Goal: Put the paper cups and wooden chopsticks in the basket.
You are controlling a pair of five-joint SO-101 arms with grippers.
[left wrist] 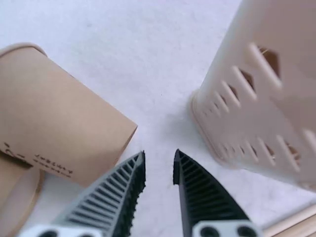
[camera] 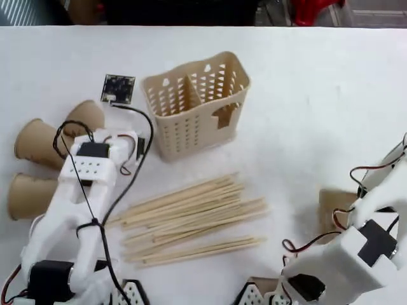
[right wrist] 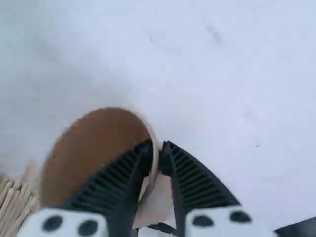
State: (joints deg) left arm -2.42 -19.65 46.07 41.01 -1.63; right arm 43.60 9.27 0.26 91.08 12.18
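Small dark print on side of paper cup (left wrist: 59, 118) beside my left gripper (left wrist: 159, 157): too blurred to read. Arrow-shaped cutout on basket (camera: 197, 127) wall.

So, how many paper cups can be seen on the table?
4: three cups lie left of the basket; one lies right, in the right gripper. Others may be hidden.

- Tool (right wrist: 157, 148) pinches the cup (right wrist: 94, 148) by its rim, one jaw inside, one outside.
- Cup's mouth faces the camera.
- Chopsticks (right wrist: 12, 197) lie beside it on the white tabletop (right wrist: 222, 74).
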